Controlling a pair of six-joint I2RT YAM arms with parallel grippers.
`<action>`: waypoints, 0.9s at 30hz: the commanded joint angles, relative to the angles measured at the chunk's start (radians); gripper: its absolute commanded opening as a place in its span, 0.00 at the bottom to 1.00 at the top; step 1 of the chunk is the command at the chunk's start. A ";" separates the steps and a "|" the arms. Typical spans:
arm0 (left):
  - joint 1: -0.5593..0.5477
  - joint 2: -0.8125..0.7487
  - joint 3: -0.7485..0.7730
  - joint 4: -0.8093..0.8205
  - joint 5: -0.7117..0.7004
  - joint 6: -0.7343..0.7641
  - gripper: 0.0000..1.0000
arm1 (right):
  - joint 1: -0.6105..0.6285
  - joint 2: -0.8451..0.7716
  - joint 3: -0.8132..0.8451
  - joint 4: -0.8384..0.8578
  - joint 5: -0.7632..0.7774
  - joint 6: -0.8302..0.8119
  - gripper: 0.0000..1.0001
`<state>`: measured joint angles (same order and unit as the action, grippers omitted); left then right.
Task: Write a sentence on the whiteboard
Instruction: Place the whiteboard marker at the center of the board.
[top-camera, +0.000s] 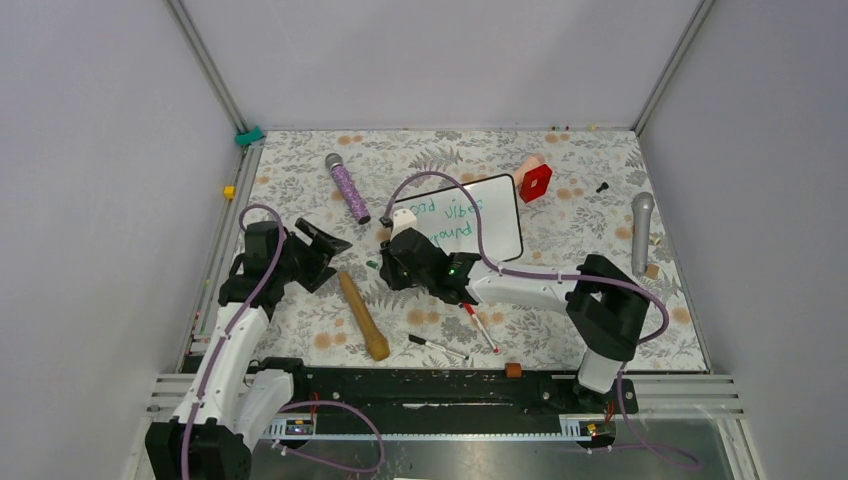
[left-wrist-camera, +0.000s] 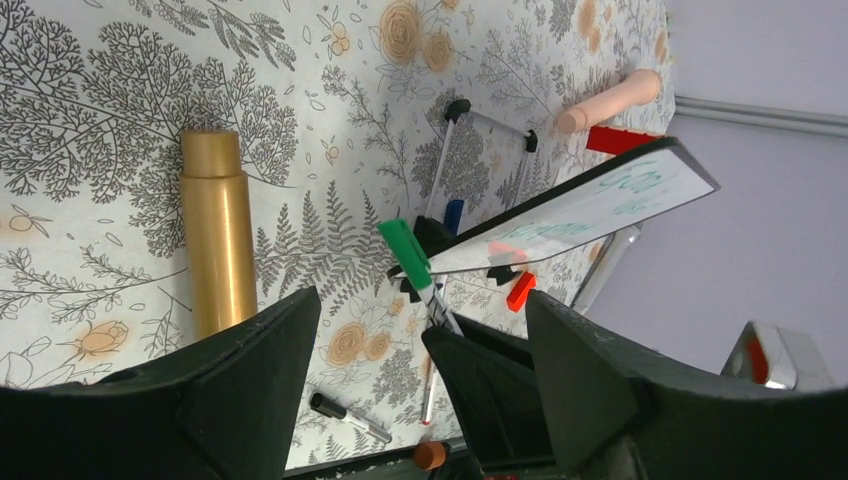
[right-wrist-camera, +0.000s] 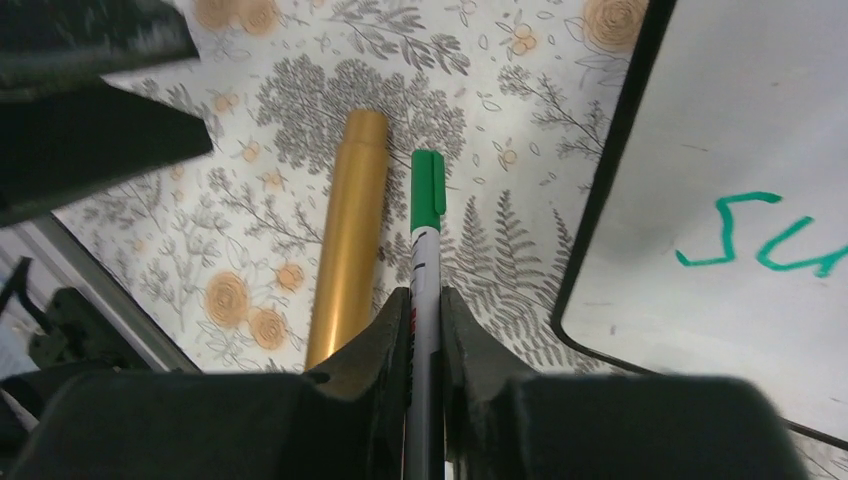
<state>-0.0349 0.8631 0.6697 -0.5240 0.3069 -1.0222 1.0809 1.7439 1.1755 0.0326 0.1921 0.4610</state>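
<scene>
The whiteboard (top-camera: 490, 225) lies at the table's middle, seen at a steep slant in the left wrist view (left-wrist-camera: 600, 200). The green sentence (top-camera: 452, 212) runs in two lines, its left end hidden by my right arm; "su" (right-wrist-camera: 770, 240) shows beside the frame (right-wrist-camera: 610, 170). My right gripper (top-camera: 388, 264) is shut on a capped green marker (right-wrist-camera: 427, 215), just left of the board, cap (left-wrist-camera: 405, 250) pointing away from it. My left gripper (top-camera: 325, 240) stands open to the left with nothing between its fingers (left-wrist-camera: 290, 340).
A gold-brown cylinder (top-camera: 362, 315) lies between the arms. A black marker (top-camera: 437, 346), a red marker (top-camera: 480, 327) and a small cork (top-camera: 513, 369) lie near the front edge. A purple microphone (top-camera: 347, 187), a red block (top-camera: 536, 181) and a grey microphone (top-camera: 641, 232) sit further back.
</scene>
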 joint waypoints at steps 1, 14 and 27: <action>0.005 -0.064 -0.053 0.075 0.018 0.055 0.77 | 0.021 0.022 -0.040 0.229 0.015 0.082 0.21; 0.005 -0.130 -0.095 0.121 0.028 0.097 0.82 | 0.033 0.030 -0.099 0.300 0.040 0.084 0.53; -0.092 -0.418 -0.217 0.388 -0.128 0.293 0.99 | -0.077 -0.489 -0.330 0.019 0.181 -0.214 0.66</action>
<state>-0.0830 0.4614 0.4541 -0.2821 0.2897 -0.8288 1.0893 1.4178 0.8982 0.1646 0.2955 0.3378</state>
